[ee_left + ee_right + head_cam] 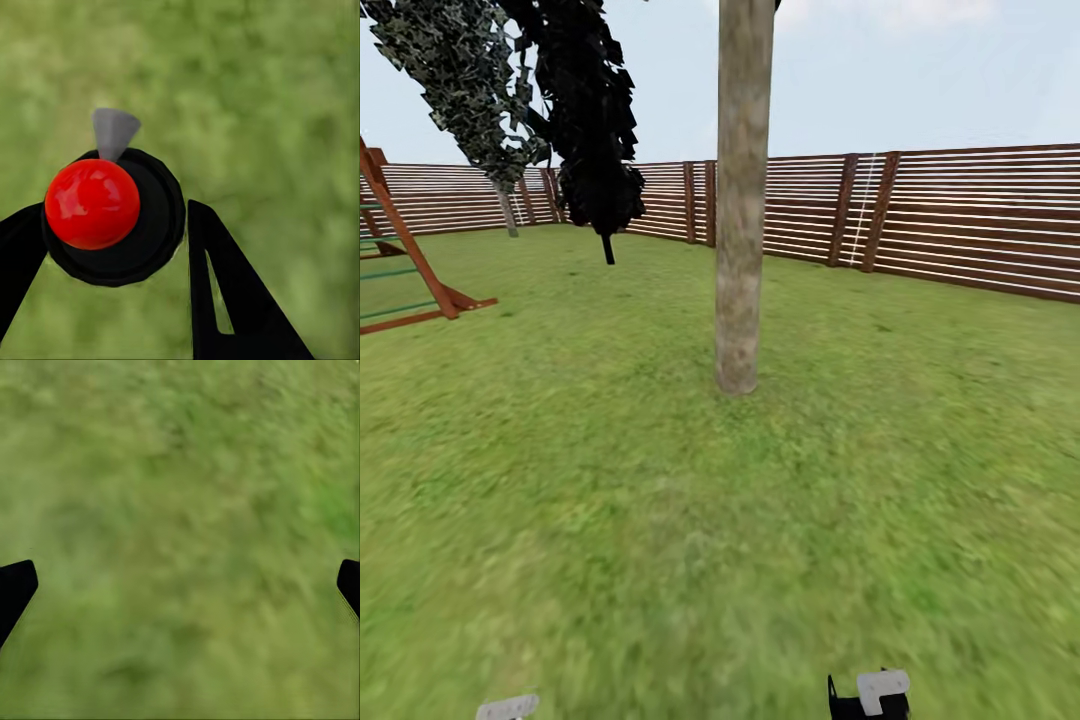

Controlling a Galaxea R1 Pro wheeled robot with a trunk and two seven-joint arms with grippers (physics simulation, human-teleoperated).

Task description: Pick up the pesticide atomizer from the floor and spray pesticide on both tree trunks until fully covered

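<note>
Left wrist view shows our left claw [112,247] clamped on the pesticide atomizer [112,214], grey nozzle [114,133] pointing away beyond the fingertips, while the upright tree trunk [742,200] stands well ahead and our right claw [180,585] hangs wide.

Grey-brown tree trunk [743,200] stands upright on grass lawn [660,500], slatted wooden fence [960,220] behind, black-leaved tree [595,130] and climbing frame [405,260] at left.

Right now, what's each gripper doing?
Left gripper: closed on the atomizer, red top up.
Right gripper: open, empty, above grass.
</note>
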